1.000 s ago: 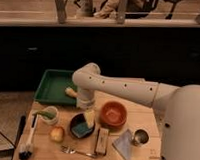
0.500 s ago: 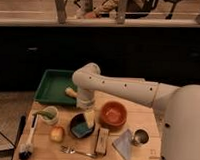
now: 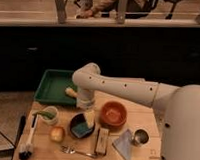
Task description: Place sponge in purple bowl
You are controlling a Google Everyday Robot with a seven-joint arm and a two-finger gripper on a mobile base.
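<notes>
The purple bowl (image 3: pixel 76 128) is a small dark bowl near the middle of the wooden table (image 3: pixel 145 151), left of the larger orange bowl (image 3: pixel 113 115). The sponge (image 3: pixel 89 118), yellow with a teal side, stands tilted inside the purple bowl. My gripper (image 3: pixel 86 108) hangs straight down from the white arm, directly over the bowl's far rim. Its lower end meets the top of the sponge.
A green tray (image 3: pixel 49 87) holding a yellow item (image 3: pixel 70 91) sits behind the bowl. A green-and-white cup (image 3: pixel 49 114), a round fruit (image 3: pixel 57 133) and a brush (image 3: pixel 26 141) lie at left. A fork (image 3: pixel 78 151), a snack bar (image 3: pixel 102 140), a grey packet (image 3: pixel 123 145) and a metal cup (image 3: pixel 138 137) are in front.
</notes>
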